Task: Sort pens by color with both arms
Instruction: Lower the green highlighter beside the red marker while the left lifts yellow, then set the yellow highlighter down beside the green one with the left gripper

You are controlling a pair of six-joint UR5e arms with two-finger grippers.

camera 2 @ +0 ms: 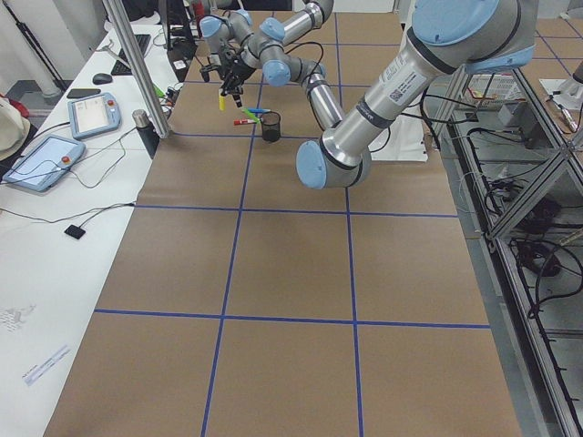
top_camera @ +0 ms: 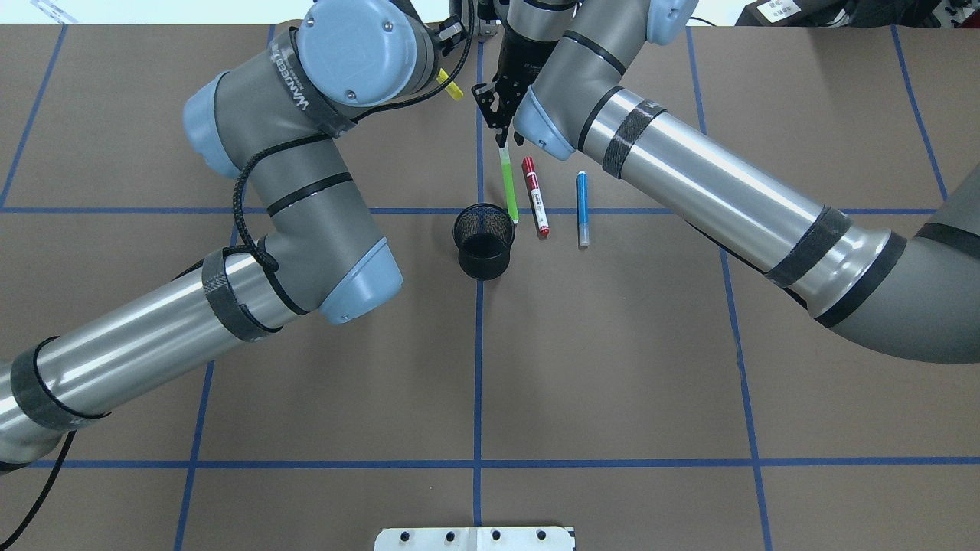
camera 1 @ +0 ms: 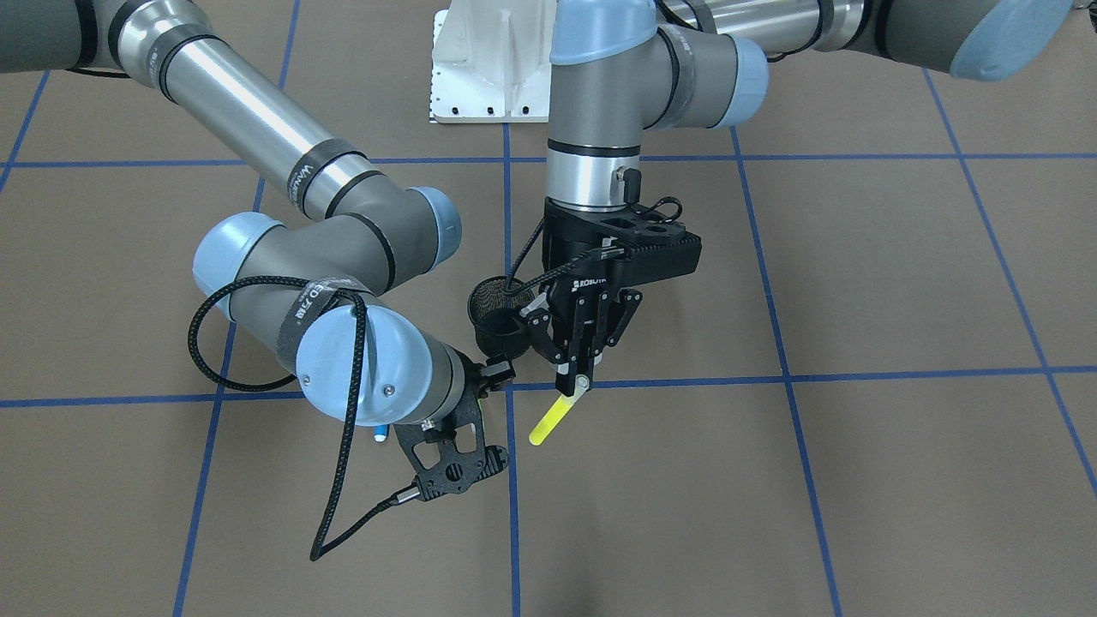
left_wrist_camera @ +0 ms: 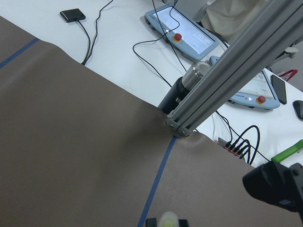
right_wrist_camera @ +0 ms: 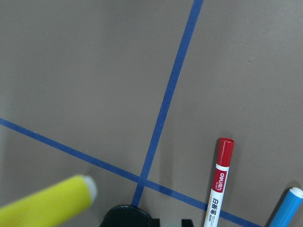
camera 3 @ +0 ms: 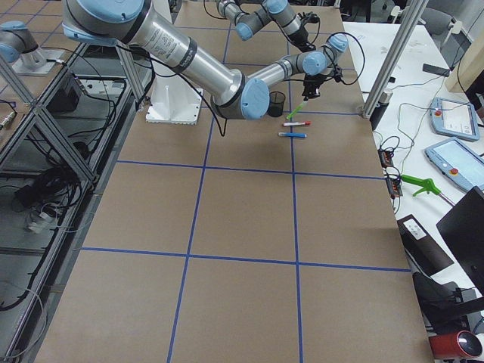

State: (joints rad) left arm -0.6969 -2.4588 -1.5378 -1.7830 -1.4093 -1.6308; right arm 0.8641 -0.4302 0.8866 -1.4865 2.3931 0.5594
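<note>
The left claw [camera 1: 572,386] is pressed together on the top end of the yellow pen [camera 1: 548,422], which hangs slanting down above the table [top_camera: 612,344], clear of it. The right claw [top_camera: 503,138] pinches the far end of the green pen [top_camera: 508,187]. That pen's long axis runs near to far, and in the right side view its far end seems raised. Its near tip sits just beside the right rim of the cup [top_camera: 484,264]; I cannot tell if they touch.

To the right of the green pen lie the red pen [top_camera: 535,196] and then the blue pen [top_camera: 582,208], flat on the table, apart and roughly parallel to it.

The yellow pen is held far and left of this row. The only open side next to the green pen is its left, and the cup stands at that side's near end. The left arm is the nearer one, so it probably has to lay the yellow pen down near to far, beyond the cup.
</note>
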